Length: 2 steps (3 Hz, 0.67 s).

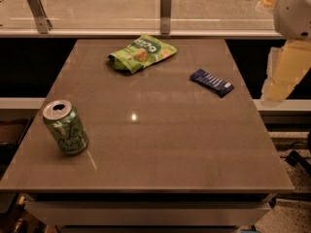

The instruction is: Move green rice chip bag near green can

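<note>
The green rice chip bag [141,53] lies flat at the far middle of the brown table [160,144], light green and wrinkly with a dark logo. The green can [65,127] stands upright near the table's front left corner, its silver top open. The two are far apart. My gripper [281,74] shows as pale cream parts at the right edge of the view, beyond the table's right side and well away from the bag and the can. It holds nothing that I can see.
A small dark blue wrapped bar [212,82] lies at the table's far right. A glass rail with metal posts [165,11] runs along the far edge. The floor and cables [296,159] show at the right.
</note>
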Motion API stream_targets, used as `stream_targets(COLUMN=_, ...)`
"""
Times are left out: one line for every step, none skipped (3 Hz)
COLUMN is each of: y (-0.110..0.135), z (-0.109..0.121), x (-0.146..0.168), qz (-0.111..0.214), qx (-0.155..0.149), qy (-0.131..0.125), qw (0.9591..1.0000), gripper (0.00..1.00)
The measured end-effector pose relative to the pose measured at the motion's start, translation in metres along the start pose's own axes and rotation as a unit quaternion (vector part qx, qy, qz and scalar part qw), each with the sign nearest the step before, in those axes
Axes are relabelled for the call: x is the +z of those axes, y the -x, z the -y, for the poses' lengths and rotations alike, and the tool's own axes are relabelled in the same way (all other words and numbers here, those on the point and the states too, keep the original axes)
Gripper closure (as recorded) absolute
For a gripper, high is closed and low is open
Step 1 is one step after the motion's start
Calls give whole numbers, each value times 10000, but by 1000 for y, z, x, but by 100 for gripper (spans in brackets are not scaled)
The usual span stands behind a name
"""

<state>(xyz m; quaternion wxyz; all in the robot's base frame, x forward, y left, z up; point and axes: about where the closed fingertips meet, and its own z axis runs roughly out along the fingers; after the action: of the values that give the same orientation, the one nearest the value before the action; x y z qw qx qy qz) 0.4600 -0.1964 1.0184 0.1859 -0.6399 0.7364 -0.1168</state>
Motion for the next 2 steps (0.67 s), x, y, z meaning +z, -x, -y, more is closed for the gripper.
stream_targets(y=11, z=23, x=-5, qz=3, qx=-409, qy=-187, qw=9990, gripper=0)
stream_targets(y=24, z=49, x=-4, qz=138, qx=-733, qy=-253, qw=9969, gripper=0)
